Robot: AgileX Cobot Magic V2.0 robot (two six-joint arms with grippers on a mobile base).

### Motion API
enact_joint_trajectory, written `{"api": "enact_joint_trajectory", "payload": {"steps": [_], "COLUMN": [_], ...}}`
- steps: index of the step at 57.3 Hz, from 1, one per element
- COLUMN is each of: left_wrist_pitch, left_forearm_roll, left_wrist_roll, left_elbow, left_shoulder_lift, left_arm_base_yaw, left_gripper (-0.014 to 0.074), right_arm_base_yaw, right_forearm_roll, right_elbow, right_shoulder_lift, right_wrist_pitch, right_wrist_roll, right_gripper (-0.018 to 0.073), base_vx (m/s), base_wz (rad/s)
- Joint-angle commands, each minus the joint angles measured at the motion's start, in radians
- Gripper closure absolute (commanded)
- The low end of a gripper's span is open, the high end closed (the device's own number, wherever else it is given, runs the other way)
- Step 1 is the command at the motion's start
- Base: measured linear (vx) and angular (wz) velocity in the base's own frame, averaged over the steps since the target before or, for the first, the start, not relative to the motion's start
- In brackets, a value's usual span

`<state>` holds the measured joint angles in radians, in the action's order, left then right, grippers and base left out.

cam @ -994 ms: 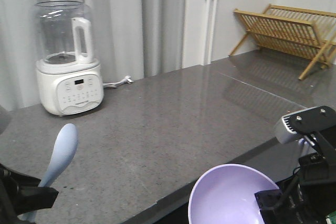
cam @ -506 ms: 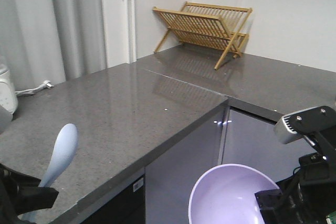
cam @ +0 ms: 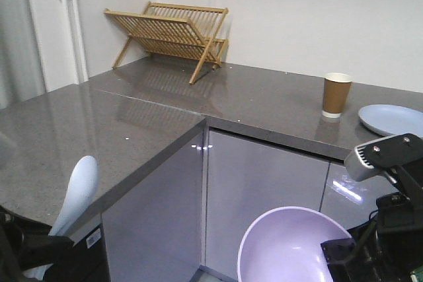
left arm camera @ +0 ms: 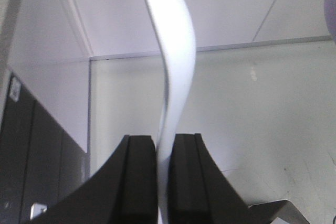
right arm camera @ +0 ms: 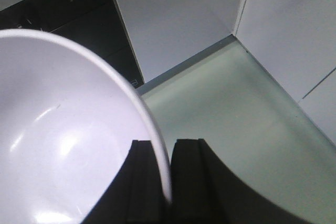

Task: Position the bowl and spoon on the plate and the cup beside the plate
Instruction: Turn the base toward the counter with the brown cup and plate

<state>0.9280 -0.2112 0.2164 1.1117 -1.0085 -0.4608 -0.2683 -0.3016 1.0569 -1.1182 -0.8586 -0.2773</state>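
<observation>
Brown paper cup and pale blue plate have swung into view far right on the tabletop, so the destination is found; left gripper clamps the spoon, right gripper pinches the bowl rim

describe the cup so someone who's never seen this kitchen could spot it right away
Start at the grey L-shaped countertop and follow the stretch along the white wall to its right end. The paper cup stands upright there, just left of the flat pale blue plate. It is the only tall brown thing, with a white rim.
</observation>
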Motion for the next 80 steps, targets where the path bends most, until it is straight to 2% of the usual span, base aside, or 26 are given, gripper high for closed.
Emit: {"api": "enact_joint_trajectory", "payload": {"steps": [1, 25, 80], "left_wrist_pitch": [-0.063, -0.063, -0.062], "left_forearm_roll": [-0.020, -0.020, -0.020], "left_wrist_roll": [-0.001, -0.001, -0.001], "left_elbow": [0.028, 0.028, 0.028], "left_shoulder_lift": [0.015, 0.015, 0.015], "left_arm_base_yaw": [-0.007, -0.007, -0.007], "left_gripper": [0.0461, 0.0461, 0.0461], "right_arm_base_yaw": [0.002, 0.002, 0.002], "right_forearm_roll": [-0.015, -0.015, -0.015], "right_elbow": [0.027, 0.027, 0.027], "right_shoulder_lift": [0.021, 0.021, 0.021], "right_wrist_pitch": [0.060, 0.060, 0.060], "right_wrist_roll": [-0.002, -0.002, -0.002], "right_gripper": [0.0457, 0.0457, 0.0457], "base_vx": [-0.04, -0.02, 0.12], "base_wz": [-0.39, -0.31, -0.09]}}
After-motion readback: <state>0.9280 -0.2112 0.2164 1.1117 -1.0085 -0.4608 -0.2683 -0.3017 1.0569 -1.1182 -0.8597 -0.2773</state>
